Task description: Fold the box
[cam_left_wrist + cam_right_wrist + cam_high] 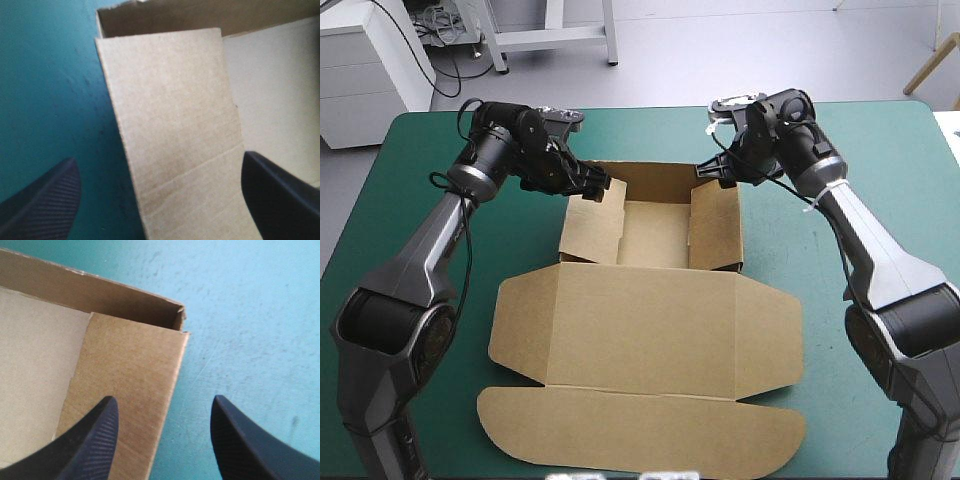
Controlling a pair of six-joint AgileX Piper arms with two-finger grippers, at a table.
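The brown box [642, 345] lies in the middle of the teal-green cover [880, 150], part built. Nearest the robot its rounded tuck flap and the lid [640, 420] lie flat on the table, with a side wing spread out at either end of the lid. Beyond them the tray [655, 232] stands with its walls up, open at the top, its back wall toward the table's far edge.

The left gripper [595, 187] sits at the tray's far left corner, over the top of the left wall. Its fingers [47, 202] are spread wide and clamp nothing. In the left wrist view the upright panel of board stands between them: one finger hangs outside over the cover, clear of the board, and the other sits on the inside, just beside the panel's edge — whether it touches cannot be told.

The right gripper [712, 172] is at the tray's far right corner, likewise released and holding nothing. In the right wrist view one finger [92, 440] is over the folded-in right wall and the other is over bare cover outside the box, so the wall's outer edge runs between them. The corner where the right wall meets the back wall lies just ahead of the fingertips.
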